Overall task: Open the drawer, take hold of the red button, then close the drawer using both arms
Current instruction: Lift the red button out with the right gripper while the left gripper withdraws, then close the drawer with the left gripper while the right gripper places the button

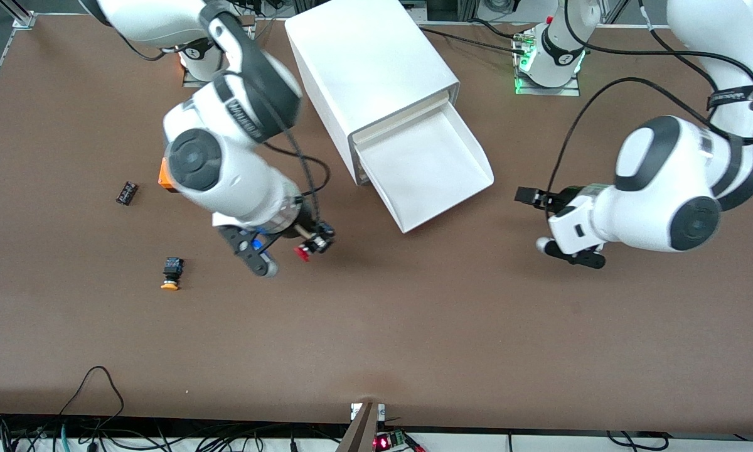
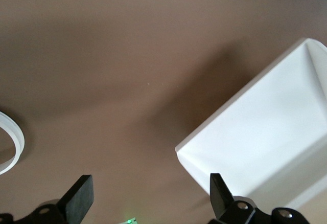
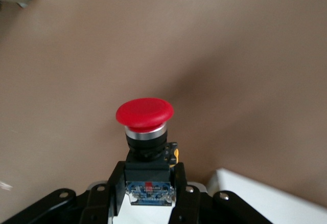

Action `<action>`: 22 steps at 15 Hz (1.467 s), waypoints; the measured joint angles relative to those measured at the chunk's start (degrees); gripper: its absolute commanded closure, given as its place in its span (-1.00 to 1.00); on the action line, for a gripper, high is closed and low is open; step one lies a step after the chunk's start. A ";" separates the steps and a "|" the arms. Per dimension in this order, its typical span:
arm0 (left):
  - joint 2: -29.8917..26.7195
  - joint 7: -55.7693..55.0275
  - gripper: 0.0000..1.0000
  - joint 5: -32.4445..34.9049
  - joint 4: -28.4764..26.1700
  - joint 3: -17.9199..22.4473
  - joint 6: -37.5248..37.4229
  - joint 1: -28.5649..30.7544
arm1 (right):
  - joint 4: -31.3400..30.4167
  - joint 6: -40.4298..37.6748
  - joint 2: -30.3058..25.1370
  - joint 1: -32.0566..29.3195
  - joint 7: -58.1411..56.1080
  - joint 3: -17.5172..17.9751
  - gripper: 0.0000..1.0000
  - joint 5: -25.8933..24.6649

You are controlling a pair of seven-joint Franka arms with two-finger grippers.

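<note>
right hand (image 1: 310, 246) clamped on button (image 1: 302, 252) above table (image 1: 414, 326)

Counting the table: two buttons, one drawer out, two arms.

One red-capped button (image 1: 302, 252) and one orange-capped button (image 1: 172, 274), so two push-buttons, both toward the right arm's end from the cabinet (image 1: 370, 69). One cabinet, with one drawer (image 1: 427, 166) pulled out in front of it. One orange box (image 1: 164, 174), one small black part (image 1: 127, 193). Two grippers: right gripper (image 1: 310, 246), left gripper (image 1: 530, 196).
</note>
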 measured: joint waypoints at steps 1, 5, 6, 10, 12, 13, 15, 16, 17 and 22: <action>0.11 -3.27 -1.00 0.46 -0.07 0.05 1.75 -0.47 | -0.08 -2.00 0.01 -1.71 -6.16 -0.10 1.00 -0.02; 2.71 -16.18 -1.00 0.59 -0.54 0.14 9.36 -1.69 | -2.46 -5.30 0.04 -8.54 -25.21 -1.00 1.00 -0.04; 3.80 -19.57 -1.00 0.59 -0.91 0.15 11.34 -2.49 | -3.69 -5.30 0.04 -10.35 -29.16 -1.07 1.00 -0.04; 7.24 -30.46 -1.00 0.63 -3.70 0.26 19.72 -6.59 | -9.37 -3.08 0.08 -16.73 -45.02 -2.29 1.00 -0.32; 7.90 -32.80 -1.00 0.63 -5.60 0.35 22.74 -7.63 | -12.72 0.14 0.13 -18.47 -50.00 -2.83 1.00 -0.34; 7.99 -33.81 -1.00 0.63 -6.58 0.37 23.93 -7.73 | -14.51 1.97 0.14 -18.66 -51.84 -3.36 1.00 -0.35; 8.02 -36.60 -1.00 0.64 -8.37 0.37 25.80 -8.10 | -18.49 6.55 0.17 -18.60 -55.08 -4.42 1.00 -0.41; 8.02 -38.31 -1.00 0.64 -9.12 0.36 26.45 -8.45 | -20.60 9.20 0.19 -18.57 -56.52 -4.92 1.00 -0.42; 8.02 -40.03 -1.00 0.64 -9.81 0.31 26.99 -8.93 | -22.70 11.79 0.24 -18.58 -57.73 -5.31 1.00 -0.43; 7.81 -47.60 -1.00 0.64 -12.17 -0.49 28.09 -12.60 | -31.79 22.96 0.30 -18.53 -59.60 -5.59 1.00 -2.84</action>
